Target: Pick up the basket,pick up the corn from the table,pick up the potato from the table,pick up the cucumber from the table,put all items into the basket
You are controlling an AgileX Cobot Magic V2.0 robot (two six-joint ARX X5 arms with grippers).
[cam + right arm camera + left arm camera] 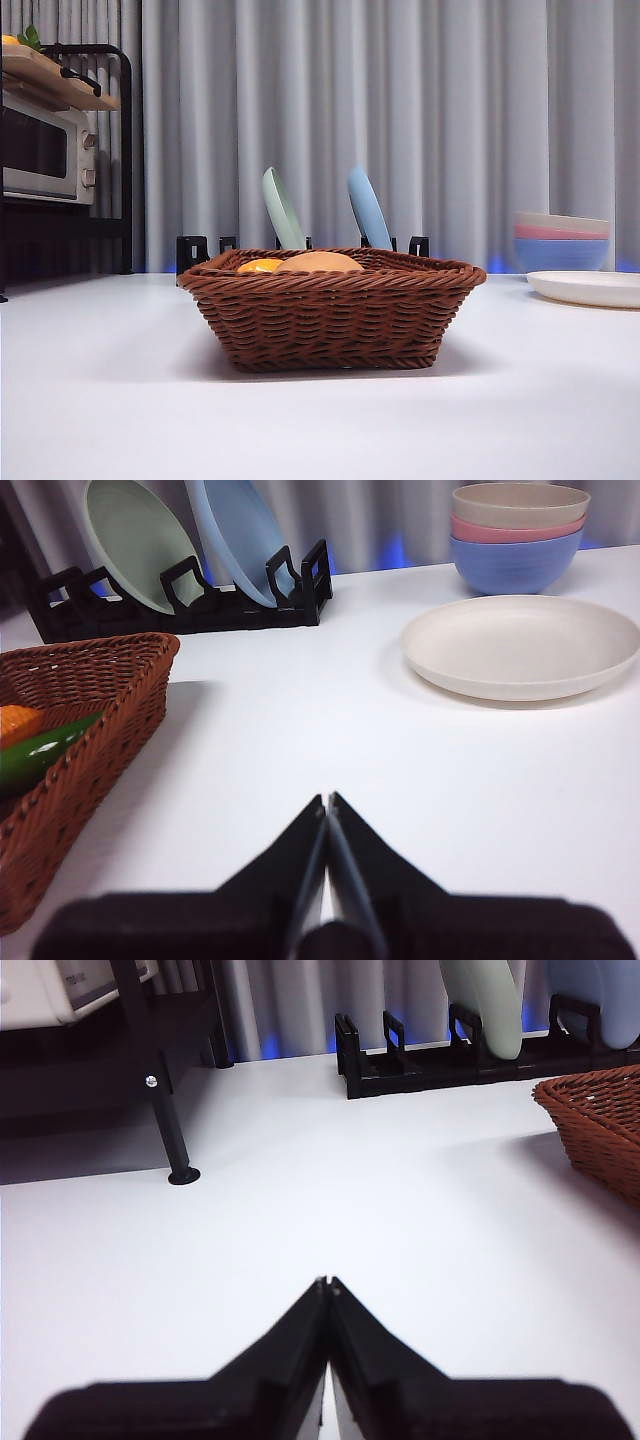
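The brown wicker basket (330,312) stands on the white table (100,400) in the middle of the front view. Over its rim show the orange-yellow corn (258,266) and the tan potato (320,262). In the right wrist view the basket (70,730) holds the green cucumber (40,752) next to an orange piece of the corn (15,723). A corner of the basket (600,1125) shows in the left wrist view. My left gripper (327,1285) and my right gripper (327,802) are both shut and empty, over bare table on either side of the basket.
A black dish rack (300,245) with a green plate (282,208) and a blue plate (367,208) stands behind the basket. A cream plate (590,288) and stacked bowls (560,240) are at the right. A microwave (45,150) on a black shelf is at the left.
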